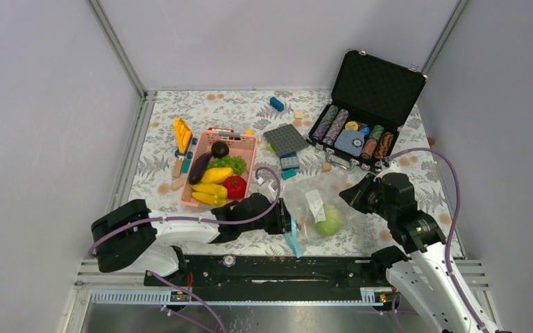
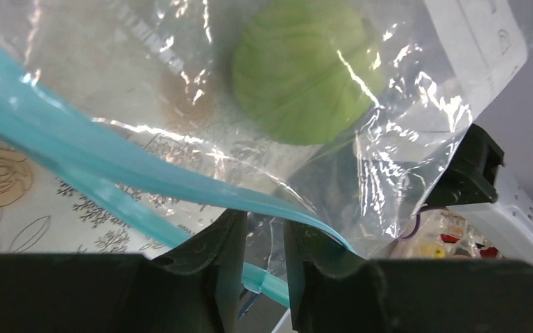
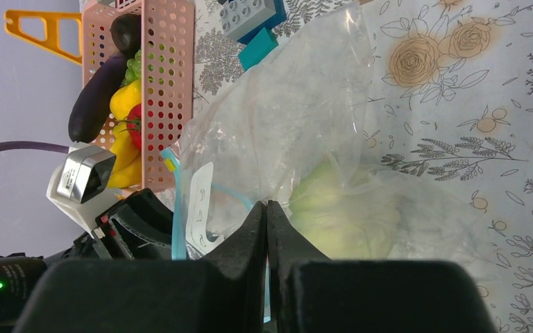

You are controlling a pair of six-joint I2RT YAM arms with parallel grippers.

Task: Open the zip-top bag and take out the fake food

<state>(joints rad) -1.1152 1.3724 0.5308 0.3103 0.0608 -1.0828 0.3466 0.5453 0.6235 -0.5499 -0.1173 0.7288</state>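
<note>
Tightly, the right gripper (image 3: 267, 208) pinches the crinkly clear bag (image 3: 284, 104); the left gripper (image 2: 264, 232) opens at the blue zipper strip (image 2: 76, 139). A round ribbed cabbage (image 2: 298, 76) sits inside, just beyond the fingertips (image 2: 227, 239); the white label (image 3: 198, 208) is unreadable.

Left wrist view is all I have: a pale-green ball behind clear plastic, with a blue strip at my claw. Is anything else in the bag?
Observer: No. From above, only the cabbage shows in the zip-top bag. Other toy food lies in the pink basket.
Operator: Where is the right claw?
Observer: The right claw is shut on the bag's plastic, right beside the cabbage.
Operator: Which side is it holding?
Observer: The bag's right side, opposite the left claw, where the blue zipper strip lies.
</note>
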